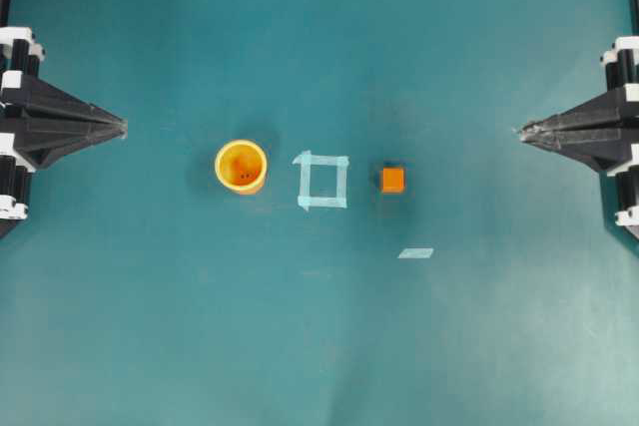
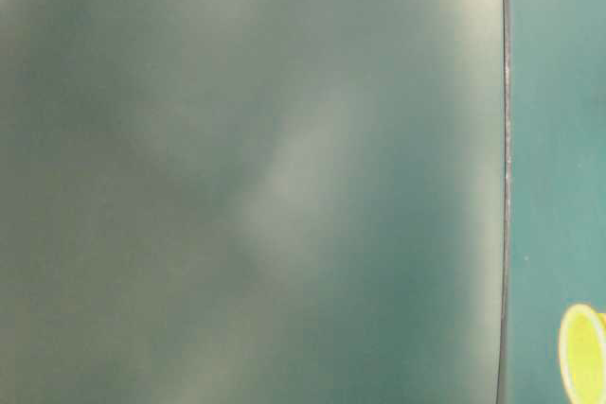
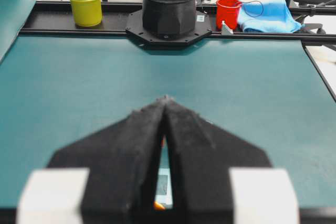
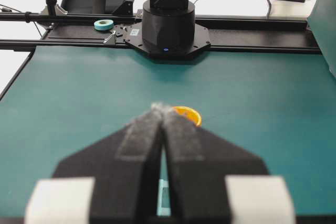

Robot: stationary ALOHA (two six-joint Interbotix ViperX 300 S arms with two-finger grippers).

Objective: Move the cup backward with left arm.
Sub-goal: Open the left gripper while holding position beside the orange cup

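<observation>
The orange-yellow cup [image 1: 241, 166] stands upright on the teal table [image 1: 319, 346], left of centre. Its rim also shows in the right wrist view [image 4: 189, 114] just past the fingertips, and at the lower right edge of the table-level view [image 2: 582, 352]. My left gripper [image 1: 122, 127] is shut and empty at the left edge, well apart from the cup. In its wrist view the shut tips [image 3: 166, 99] point across the table, and orange slivers and pale tape show through the gap. My right gripper [image 1: 522, 133] is shut and empty at the right edge, as its wrist view [image 4: 160, 107] shows.
A small orange cube [image 1: 392, 180] sits right of a light tape square [image 1: 322, 180], with a tape strip [image 1: 415, 252] below it. Off the table are stacked yellow and blue cups [image 3: 85, 3], a red cup [image 3: 228, 11], a blue cloth [image 3: 265, 17] and a tape roll [image 4: 103, 23].
</observation>
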